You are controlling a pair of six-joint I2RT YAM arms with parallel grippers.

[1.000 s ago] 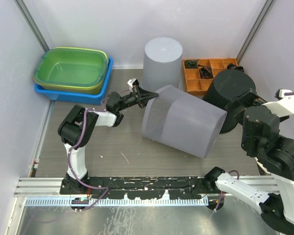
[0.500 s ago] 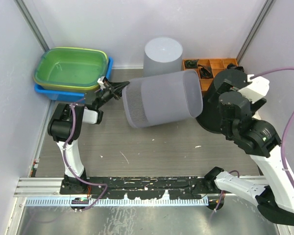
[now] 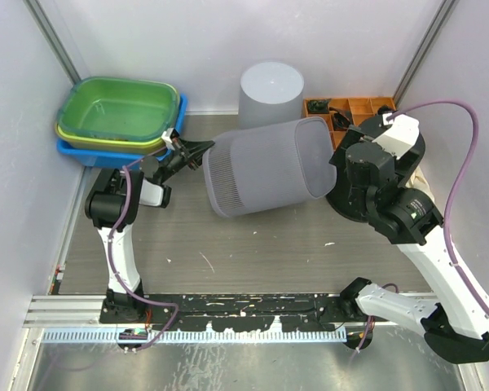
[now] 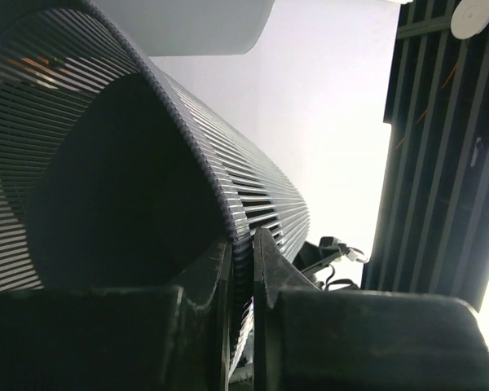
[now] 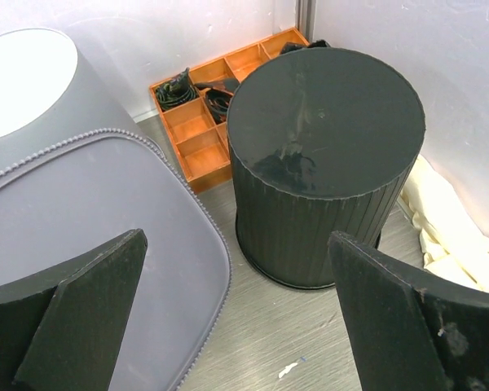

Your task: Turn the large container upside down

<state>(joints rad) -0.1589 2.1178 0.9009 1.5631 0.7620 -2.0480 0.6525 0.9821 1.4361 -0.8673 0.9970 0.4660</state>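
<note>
**On the grey tabletop, the flip looks about half made**

White walls close in the wood-grain tabletop (image 3: pixel 253 252). The large container (image 3: pixel 265 167), ribbed and grey, lies on its side. Its open mouth faces the left pincer (image 4: pixel 243 269) and its closed base points toward the right pincer (image 5: pixel 236 269). We cannot tell whether its lower flank rests on the tabletop or hangs just above it.

Just ahead of the right pincer stands a black container (image 5: pixel 326 155), base up, and beyond that sits an orange tray (image 5: pixel 208 122).

The left pincer is pressed together on the large container's rim, one finger inside the mouth and one outside against the ribs. The right pincer is spread wide and holds nothing. The large container's base sits just beside its left finger, and we see no contact there.

We judge the task roughly halfway: the large container is tipped over but not yet inverted. The rest of the turn is left, until the mouth faces down. After that it has to be set on the tabletop and the rim let go.
</note>
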